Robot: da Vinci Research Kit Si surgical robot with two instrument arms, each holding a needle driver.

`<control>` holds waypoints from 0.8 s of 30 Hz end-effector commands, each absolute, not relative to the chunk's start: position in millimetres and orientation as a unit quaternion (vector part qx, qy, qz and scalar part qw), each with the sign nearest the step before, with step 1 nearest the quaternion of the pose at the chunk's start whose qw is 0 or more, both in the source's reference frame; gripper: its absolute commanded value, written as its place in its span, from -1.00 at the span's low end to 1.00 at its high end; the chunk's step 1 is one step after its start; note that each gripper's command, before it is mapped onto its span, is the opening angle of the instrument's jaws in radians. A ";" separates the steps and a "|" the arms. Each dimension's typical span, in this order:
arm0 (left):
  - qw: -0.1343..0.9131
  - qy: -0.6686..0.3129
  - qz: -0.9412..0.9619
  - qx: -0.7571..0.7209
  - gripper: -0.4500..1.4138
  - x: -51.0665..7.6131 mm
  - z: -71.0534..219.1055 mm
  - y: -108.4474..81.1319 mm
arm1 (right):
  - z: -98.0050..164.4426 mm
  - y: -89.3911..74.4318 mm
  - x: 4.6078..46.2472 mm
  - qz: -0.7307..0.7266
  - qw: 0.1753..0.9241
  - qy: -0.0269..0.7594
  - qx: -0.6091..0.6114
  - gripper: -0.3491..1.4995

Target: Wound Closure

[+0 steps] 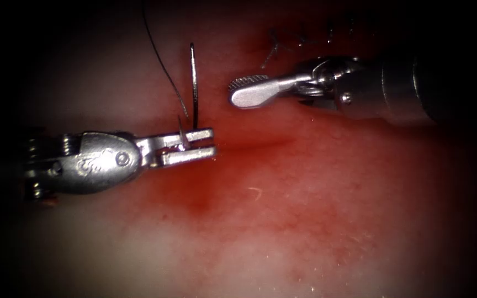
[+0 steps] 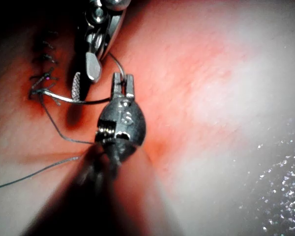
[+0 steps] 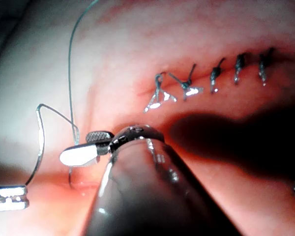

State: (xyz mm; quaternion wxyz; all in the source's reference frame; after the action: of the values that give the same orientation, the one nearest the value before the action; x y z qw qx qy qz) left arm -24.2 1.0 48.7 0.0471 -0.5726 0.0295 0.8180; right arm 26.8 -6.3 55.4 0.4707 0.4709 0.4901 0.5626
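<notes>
The curved needle (image 1: 194,83) stands at upper centre of the frame, clenched near one end by your left tool (image 1: 197,146), clear of the tissue (image 1: 316,221). Your right tool (image 1: 249,91) is released, holding nothing. Several stitches (image 3: 214,78) are tied; the cut (image 1: 260,144) beside the needle remains unclosed.

The left arm's end effector (image 1: 202,147) reaches in horizontally, its wrist straight and its two jaws lying parallel, closed on what they grip. The right arm's end effector (image 1: 247,91) enters from the opposite side, higher, pointing toward the left one and well apart from it, its jaws parted and holding nothing.
</notes>
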 end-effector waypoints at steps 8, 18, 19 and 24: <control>0.019 0.061 0.825 -0.561 -1.00 -26.6 50.8 0.0 | 56.2 -7.0 28.8 0.575 0.467 0.472 0.479 0.67; 0.018 0.062 0.827 -0.559 -1.00 -26.8 50.9 -0.4 | 55.7 -7.1 30.2 0.574 0.467 0.469 0.482 -0.15; 0.017 0.062 0.827 -0.558 -1.00 -26.9 50.8 -0.5 | 55.7 -7.0 30.7 0.575 0.464 0.472 0.480 0.05; 0.017 0.060 0.829 -0.556 -1.00 -27.0 50.7 -0.6 | 55.6 -7.0 31.4 0.576 0.461 0.479 0.476 0.23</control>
State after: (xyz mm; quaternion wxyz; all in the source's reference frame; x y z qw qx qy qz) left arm -26.5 -0.6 50.3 0.0166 -0.5550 0.0594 0.8295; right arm 30.6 -6.8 55.1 0.4602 0.4756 0.4792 0.5765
